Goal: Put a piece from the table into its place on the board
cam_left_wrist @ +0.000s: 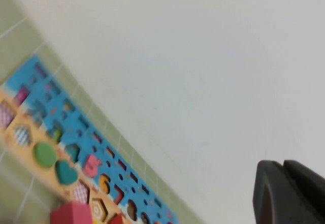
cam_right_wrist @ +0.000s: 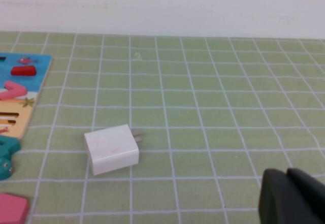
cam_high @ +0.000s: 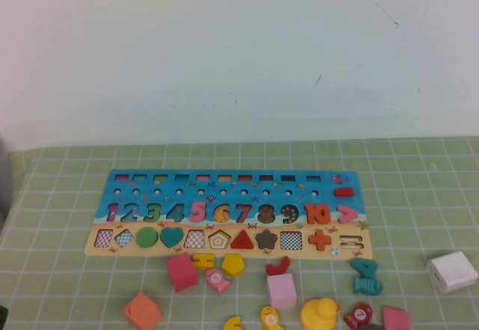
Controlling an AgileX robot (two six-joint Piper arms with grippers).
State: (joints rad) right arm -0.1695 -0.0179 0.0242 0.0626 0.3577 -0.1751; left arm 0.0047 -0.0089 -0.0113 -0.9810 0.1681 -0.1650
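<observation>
The board (cam_high: 224, 214) lies flat on the bench (cam_high: 419, 195). The piece (cam_high: 233, 323), a yellow 6, sits on the bench just near-side of the board, by the frame edge. Left gripper (cam_left_wrist: 289, 193) and right gripper (cam_right_wrist: 292, 198): only dark tips show, jaws shut. White charger (cam_right_wrist: 111, 149) lies right of the board.

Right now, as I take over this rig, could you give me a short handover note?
Left gripper: raised in front of the board's left part, out of the high view, holding nothing that shows.
Right gripper: raised over the table on the right, near the white plug, also out of the high view.
Yellow 6: loose on the table at the near edge, in front of the board, partly cut off in the high view.
Done: nothing yet; the 6 slot looks empty.
Left: pick up the yellow 6 and set it in its slot.
</observation>
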